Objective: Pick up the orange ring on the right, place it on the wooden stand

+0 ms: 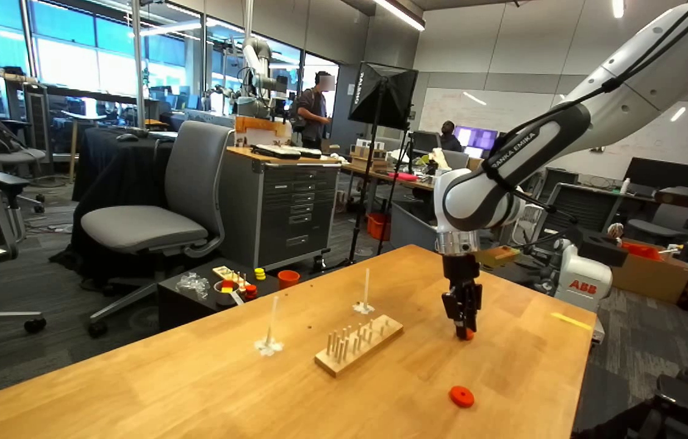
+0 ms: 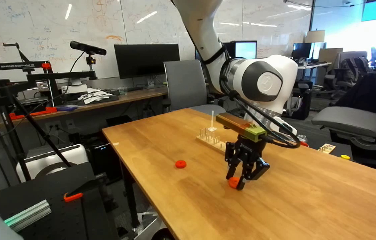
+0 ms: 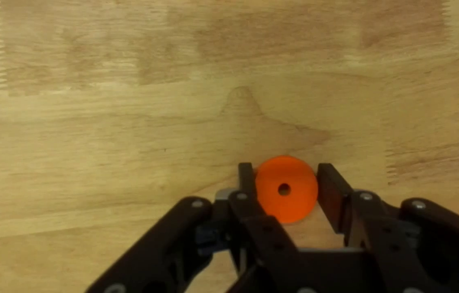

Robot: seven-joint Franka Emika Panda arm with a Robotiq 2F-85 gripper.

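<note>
The tool (image 3: 286, 179) points down at the bench (image 1: 210, 384), closed on the orange ring (image 3: 288, 205), its fingertips (image 3: 247, 175) against opposite edges; the ring's round hole shows between them. The ring sits low, at bench level, in both exterior views. The wooden stand (image 1: 363, 349), a pale board with many short upright pegs, is well apart. A second orange ring (image 2: 180, 164) lies flat on the bench, also apart. A thin pale rod (image 1: 366, 289) and a matching rod (image 1: 272, 320) rise upright near the stand.
</note>
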